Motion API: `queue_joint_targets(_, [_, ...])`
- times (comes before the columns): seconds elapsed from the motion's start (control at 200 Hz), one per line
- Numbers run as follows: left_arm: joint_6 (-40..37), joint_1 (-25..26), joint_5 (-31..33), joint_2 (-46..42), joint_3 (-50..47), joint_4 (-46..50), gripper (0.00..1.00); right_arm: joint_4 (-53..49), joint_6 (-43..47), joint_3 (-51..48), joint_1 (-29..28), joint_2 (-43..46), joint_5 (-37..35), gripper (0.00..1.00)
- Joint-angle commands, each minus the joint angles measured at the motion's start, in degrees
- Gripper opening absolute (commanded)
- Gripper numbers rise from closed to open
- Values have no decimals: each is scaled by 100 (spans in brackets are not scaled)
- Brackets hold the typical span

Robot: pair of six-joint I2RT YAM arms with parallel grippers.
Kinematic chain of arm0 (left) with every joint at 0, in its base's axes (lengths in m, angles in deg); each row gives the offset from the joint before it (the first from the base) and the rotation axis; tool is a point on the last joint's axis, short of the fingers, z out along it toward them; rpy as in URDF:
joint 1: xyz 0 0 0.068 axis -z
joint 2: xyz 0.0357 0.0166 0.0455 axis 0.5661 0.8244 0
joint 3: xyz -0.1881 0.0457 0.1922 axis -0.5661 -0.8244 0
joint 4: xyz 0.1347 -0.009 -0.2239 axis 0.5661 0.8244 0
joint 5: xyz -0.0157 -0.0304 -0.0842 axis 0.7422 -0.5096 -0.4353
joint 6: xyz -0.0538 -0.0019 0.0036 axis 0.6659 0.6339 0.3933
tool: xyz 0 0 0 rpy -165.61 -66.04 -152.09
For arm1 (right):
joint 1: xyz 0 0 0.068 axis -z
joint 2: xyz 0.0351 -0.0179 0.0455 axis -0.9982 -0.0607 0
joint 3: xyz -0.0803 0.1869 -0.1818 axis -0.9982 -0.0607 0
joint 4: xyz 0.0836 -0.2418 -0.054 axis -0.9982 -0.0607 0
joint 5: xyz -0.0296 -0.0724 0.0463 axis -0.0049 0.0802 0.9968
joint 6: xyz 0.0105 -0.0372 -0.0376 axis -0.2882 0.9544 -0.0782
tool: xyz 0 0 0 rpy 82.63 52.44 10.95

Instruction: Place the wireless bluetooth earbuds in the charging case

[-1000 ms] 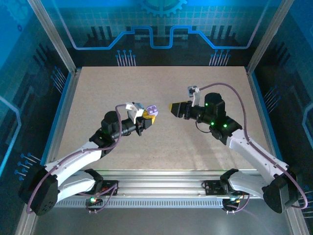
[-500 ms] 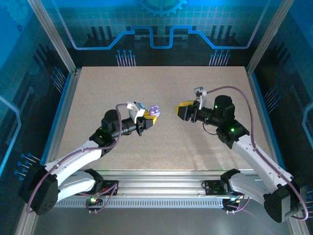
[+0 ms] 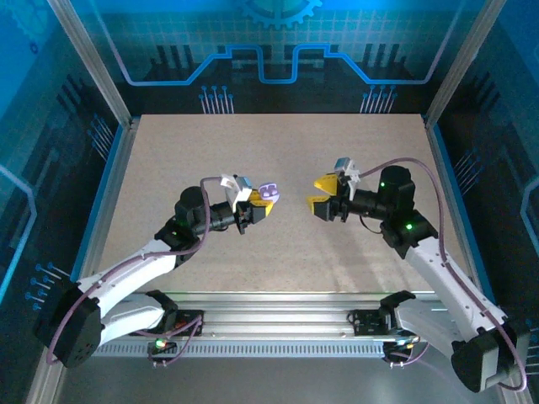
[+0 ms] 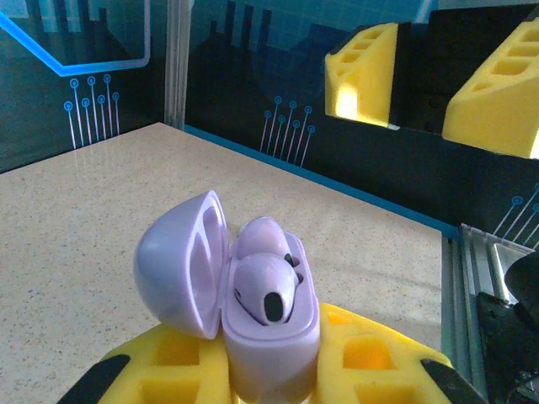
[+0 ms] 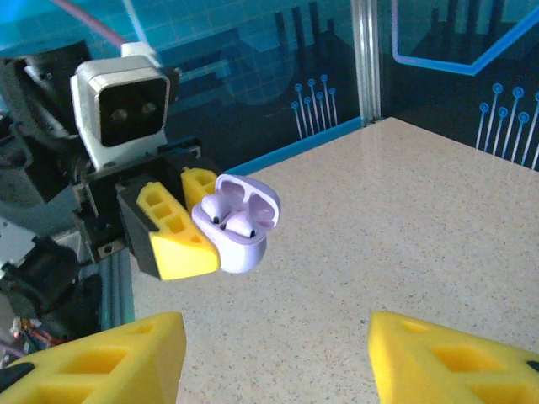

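Speckled beige worktop point(image 3: 278, 151) lies bare beneath both arms, with the task's thing held up in the air above its middle. On the left, the left end effector point(image 3: 259, 204) is clenched on the lower half of the charging case point(image 4: 269, 337), its yellow fingers point(image 4: 370, 358) pinching the base from either side. Across from it and a little apart, the right end effector point(image 5: 274, 362) is released, its jaws standing wide with nothing between them, and it faces the case head-on.

That lavender case is a small shell of smooth, glossy plastic. I judge it light, rigid and apt to slip or twist under an off-centre pinch. The flanks of the base below the seam, where it is gripped now, look like the soundest hold. Its lid point(image 4: 181, 261) hangs swung open to one side on a small hinge, probably the weakest part, so it is better pushed gently on the dome than grabbed.

Both wireless bluetooth earbuds point(image 4: 265, 286) appear to sit in their wells. They are tiny, rounded and slick, poor things to pinch.
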Motion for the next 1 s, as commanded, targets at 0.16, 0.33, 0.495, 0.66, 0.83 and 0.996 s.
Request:
queue_joint_targets(0.16, [-115,7,-459,78,271,-223,6,-1948,2322,706,134,-272,1287,62])
queue_joint_targets(0.33, [-164,5,-667,79,309,-266,6,-2496,2756,1139,83,-704,1236,61])
queue_joint_targets(0.495, [-156,6,-870,78,342,-370,6,-2469,2821,1376,-136,-1064,852,61])
queue_joint_targets(0.66, [-215,6,-927,52,421,-257,6,-2553,2954,1701,-428,-1477,653,61])
queue_joint_targets(0.83, [-262,4,-938,-5,441,-179,5,-2763,3224,2050,-815,-1928,453,60])
queue_joint_targets(0.996, [-278,14,-947,-31,449,-114,5,-2882,3366,2399,-1006,-2343,634,59])
